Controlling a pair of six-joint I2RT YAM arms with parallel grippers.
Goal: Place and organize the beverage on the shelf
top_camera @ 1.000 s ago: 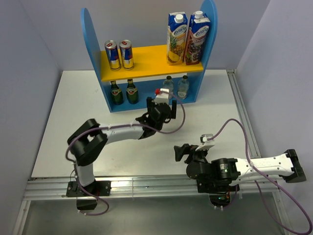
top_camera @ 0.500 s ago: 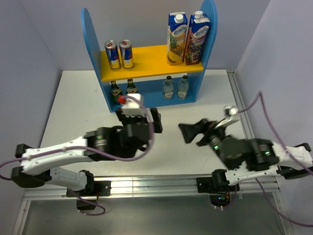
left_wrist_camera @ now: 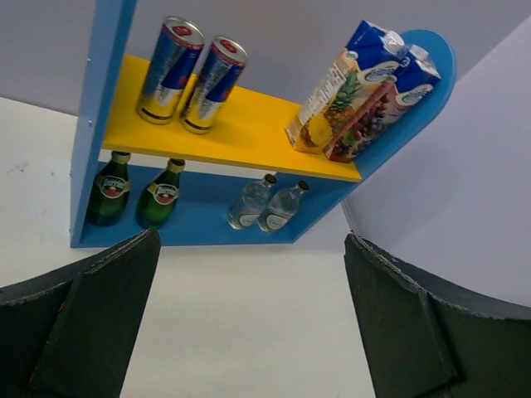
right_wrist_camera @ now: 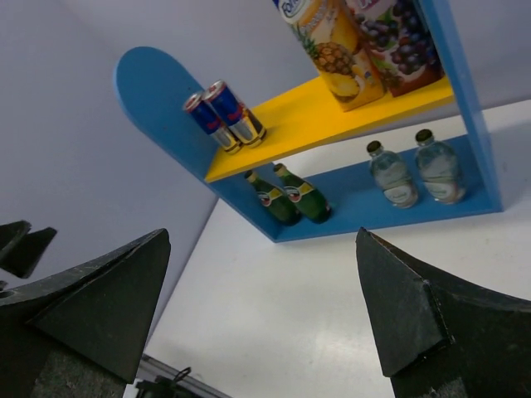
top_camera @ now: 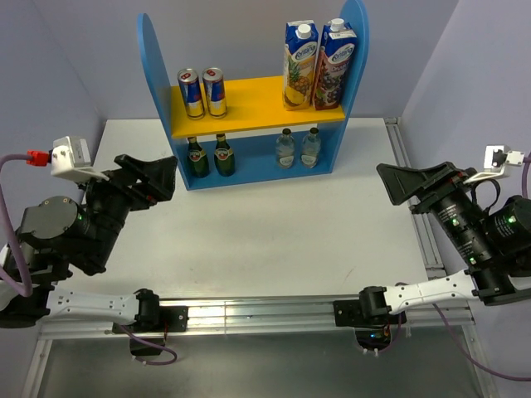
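Two cans (top_camera: 203, 91) left, two cartons (top_camera: 315, 65) right on shelf (top_camera: 153, 75) upper board; green bottles (top_camera: 209, 155) left, clear bottles (top_camera: 299, 148) right below. Fingers spread, empty: left gripper (top_camera: 158, 176), right gripper (top_camera: 394, 184).

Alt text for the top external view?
A blue two-level shelf with a yellow-orange upper board, at the white table's far edge, holds two blue-and-silver cans and two juice cartons above, two dark green glass bottles and two clear bottles below. Left gripper and right gripper hang open, empty, either side.

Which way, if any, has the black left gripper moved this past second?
Yes. The left gripper swung leftward, from the right half of the blue-sided shelf to beside its left panel.
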